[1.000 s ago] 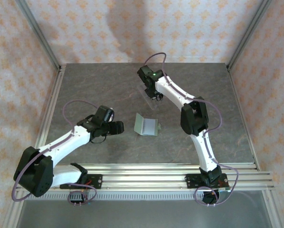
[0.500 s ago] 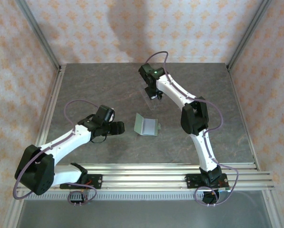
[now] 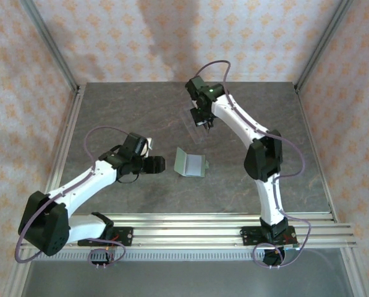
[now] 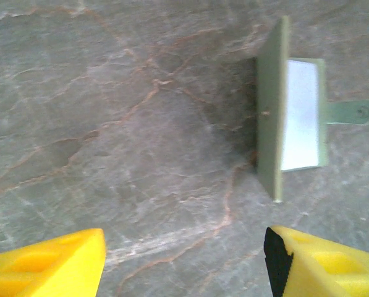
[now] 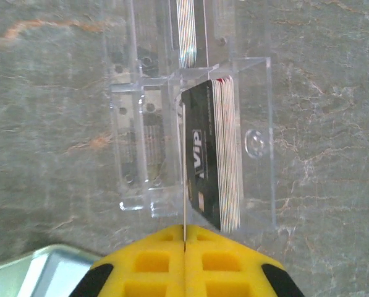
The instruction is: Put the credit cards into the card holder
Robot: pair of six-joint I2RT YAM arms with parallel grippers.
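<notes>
The sage-green card holder (image 3: 190, 163) lies open on the table, its pale inner pocket (image 4: 300, 114) and snap tab facing up. My left gripper (image 3: 157, 164) hovers just left of it, open, with nothing between its yellow fingers (image 4: 48, 263). A stack of credit cards (image 5: 220, 158), the front one black, stands in a clear plastic stand (image 5: 258, 142). My right gripper (image 5: 184, 242) is over that stand (image 3: 196, 119), shut on one thin card (image 5: 184, 173) seen edge-on, held beside the stack.
A second batch of cards (image 5: 187, 31) sits in the stand's far slot. Metal frame posts and patterned walls bound the grey marble table (image 3: 122, 111). The card holder's corner (image 5: 36, 269) shows at the lower left of the right wrist view.
My right gripper has closed on a card and the arm has risen and shifted slightly right at the stand. The left gripper has edged closer to the card holder.
</notes>
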